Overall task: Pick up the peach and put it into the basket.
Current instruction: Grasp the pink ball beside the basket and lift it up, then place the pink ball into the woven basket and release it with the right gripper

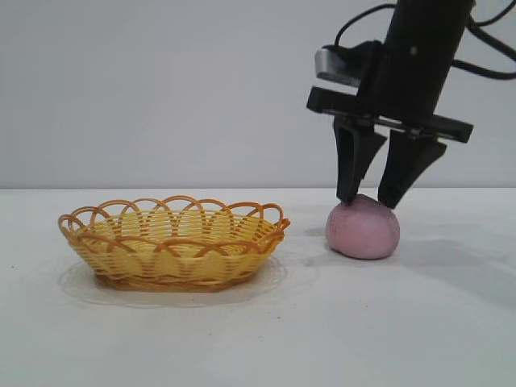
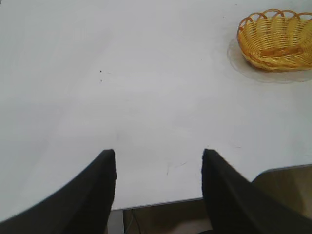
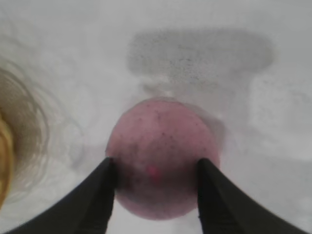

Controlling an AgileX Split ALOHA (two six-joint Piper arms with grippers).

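We see the peach [image 1: 363,230] sitting on the table [image 1: 403,322], a little way from the basket [image 1: 173,242]. Our right gripper [image 1: 372,197] has its fingers apart, one on each side, touching its top. It looks light, round and maybe slippery, so we should squeeze its wide middle gently. Our left gripper [image 2: 158,168] waits open, far off.

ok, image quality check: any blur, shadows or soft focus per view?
Exterior view: sharp, even light, a faint shadow right of the peach. Left wrist view: clear, the basket crisp, the left pincer dark and close. Right wrist view: soft overall, the peach and the right pincer hazy, a blocky shadow on the table beyond.
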